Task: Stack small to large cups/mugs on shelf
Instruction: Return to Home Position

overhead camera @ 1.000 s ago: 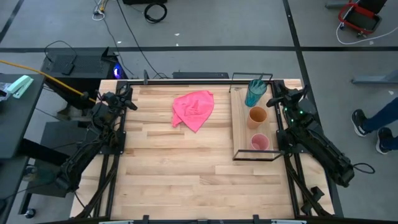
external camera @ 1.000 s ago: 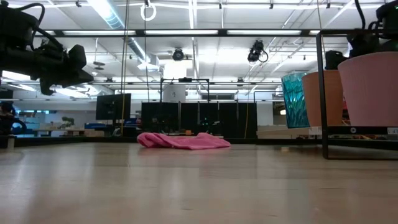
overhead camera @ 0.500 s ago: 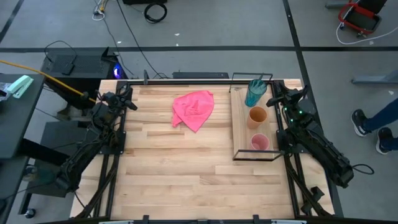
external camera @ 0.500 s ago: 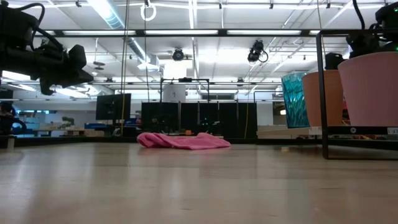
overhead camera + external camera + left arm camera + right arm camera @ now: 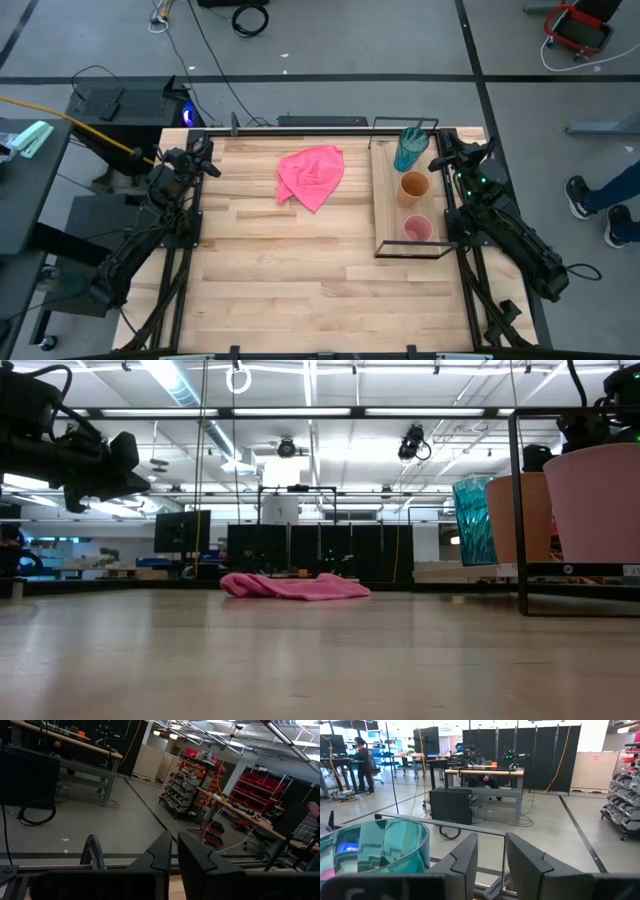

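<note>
Three cups stand upright in a row on the light-wood shelf (image 5: 385, 205) at the table's right: the teal-blue cup (image 5: 408, 150) at the far end, the orange cup (image 5: 414, 187) in the middle, the pink cup (image 5: 417, 230) at the near end. They also show in the low view: pink (image 5: 600, 505), orange (image 5: 520, 520), teal (image 5: 472, 520). My right gripper (image 5: 437, 152) hovers just right of the teal cup (image 5: 380, 845), slightly open and empty (image 5: 491, 850). My left gripper (image 5: 207, 160) waits at the table's far left, fingers together and empty (image 5: 174, 852).
A crumpled pink cloth (image 5: 312, 175) lies on the tabletop at the far middle and shows in the low view (image 5: 295, 586). The shelf's black wire frame (image 5: 410, 255) stands around the board. Bare wood lies between the cloth and the near edge.
</note>
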